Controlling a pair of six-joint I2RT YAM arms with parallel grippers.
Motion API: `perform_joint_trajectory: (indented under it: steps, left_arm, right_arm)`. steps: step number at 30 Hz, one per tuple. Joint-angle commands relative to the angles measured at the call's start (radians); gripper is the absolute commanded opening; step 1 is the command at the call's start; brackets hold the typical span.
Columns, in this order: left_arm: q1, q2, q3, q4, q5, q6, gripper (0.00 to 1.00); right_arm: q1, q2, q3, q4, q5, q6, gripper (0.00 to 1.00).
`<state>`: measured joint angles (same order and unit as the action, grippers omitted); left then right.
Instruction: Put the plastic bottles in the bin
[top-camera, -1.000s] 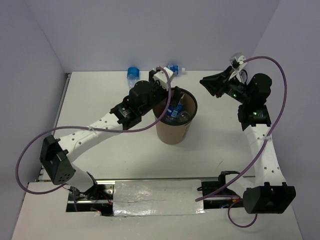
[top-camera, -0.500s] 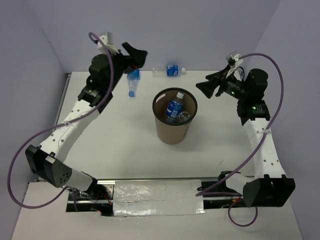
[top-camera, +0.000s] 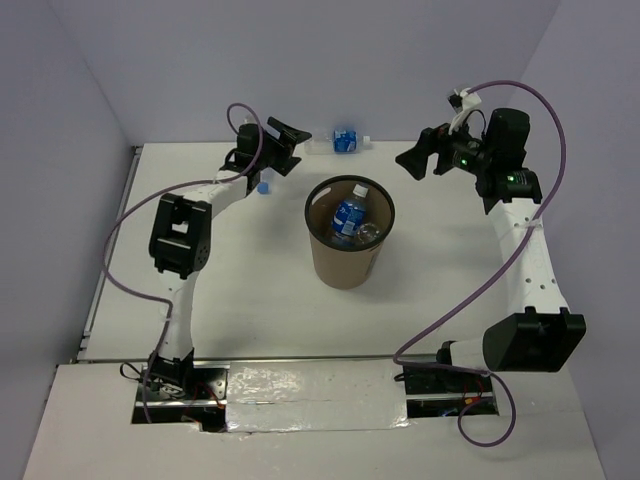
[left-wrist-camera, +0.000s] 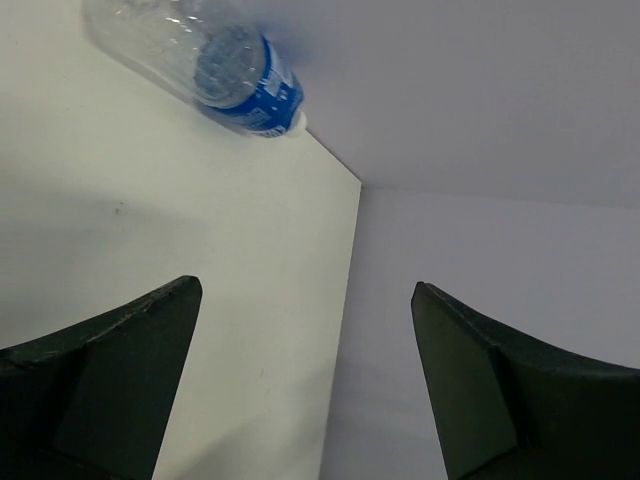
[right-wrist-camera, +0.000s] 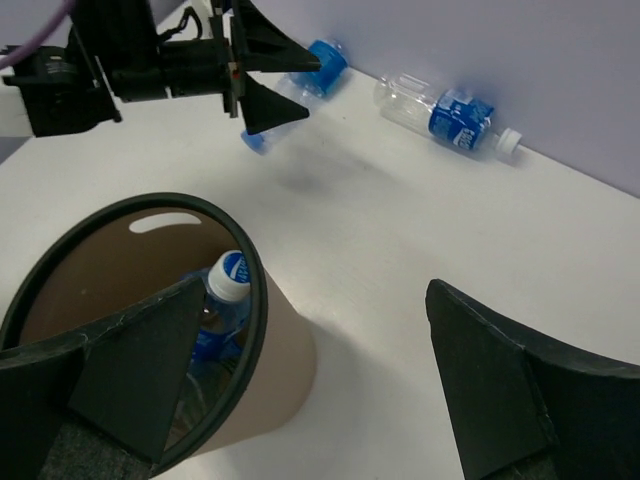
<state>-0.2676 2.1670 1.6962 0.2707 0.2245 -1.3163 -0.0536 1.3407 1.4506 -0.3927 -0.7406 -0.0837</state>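
Note:
The brown bin (top-camera: 347, 262) with a black rim (right-wrist-camera: 250, 290) stands mid-table, holding blue-labelled plastic bottles (top-camera: 349, 215), one white cap up (right-wrist-camera: 231, 276). Another blue-labelled bottle (top-camera: 345, 139) lies by the back wall (right-wrist-camera: 450, 112). A third bottle lies at the back left, mostly hidden under the left arm, with its blue cap (top-camera: 263, 186) showing (right-wrist-camera: 320, 62). My left gripper (top-camera: 296, 146) hovers open just above it; its wrist view shows the back bottle (left-wrist-camera: 235, 65) ahead of the empty gripper (left-wrist-camera: 305, 290). My right gripper (top-camera: 413, 160) hangs open and empty to the right of the bin (right-wrist-camera: 315, 288).
Purple walls close the table at the back and sides. The table's back edge (left-wrist-camera: 335, 250) meets the wall right in front of the left gripper. Purple cables loop from both arms. Taped metal mounts line the near edge (top-camera: 315, 385).
The left arm swung away from over the bin to the back left and now sits over the bottle there. The right gripper's jaws spread from nearly shut to wide.

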Motion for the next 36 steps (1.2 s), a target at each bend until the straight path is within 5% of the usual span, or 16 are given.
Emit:
perform_joint_trajectory:
  steps: [1,11,36]
  left_arm:
    - [0.002,0.108,0.132,0.172,0.018,-0.201,1.00]
    - [-0.042,0.444,0.483,0.021,-0.168,-0.303,1.00]
    - [-0.090,0.804,0.803,-0.111,-0.602,-0.486,0.93]
  right_arm:
    - [-0.012,0.005,0.063,-0.072,0.043,-0.053,0.98]
    - [-0.026,0.009,0.056,-0.041,0.032,0.001,0.98]
    - [-0.078,-0.083,-0.093,0.107,-0.066,0.134,0.99]
